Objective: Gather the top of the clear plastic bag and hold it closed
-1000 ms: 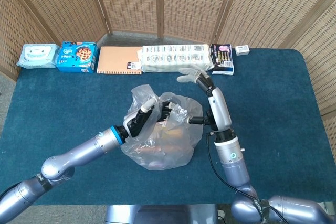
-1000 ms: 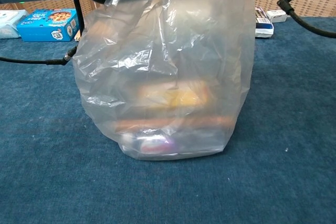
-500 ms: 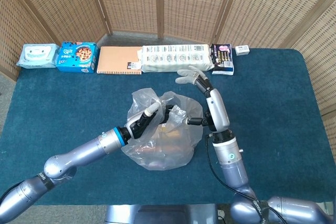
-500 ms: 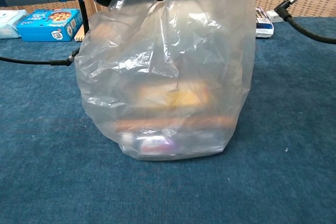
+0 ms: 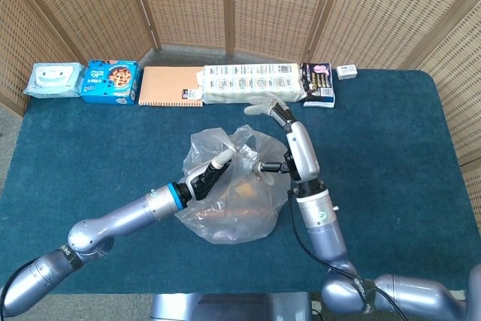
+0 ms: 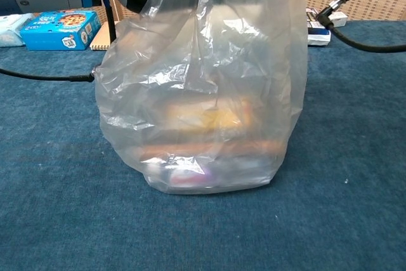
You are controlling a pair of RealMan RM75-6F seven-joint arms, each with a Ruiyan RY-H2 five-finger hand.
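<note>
Silver-grey jointed arms, blue wrist ring, black left hand, pale-gloved right hand, black cables.

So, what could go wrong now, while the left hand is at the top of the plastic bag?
1. The left hand touches only one side of the clear plastic bag top; the mouth may stay partly open.
2. The right hand is spread at the right of the bag's top, holding nothing; moving in, it could push the bag's top.
3. Pulling the thin film could tip the bag and shift the items inside.

Glossy crinkled clear plastic bag
</note>
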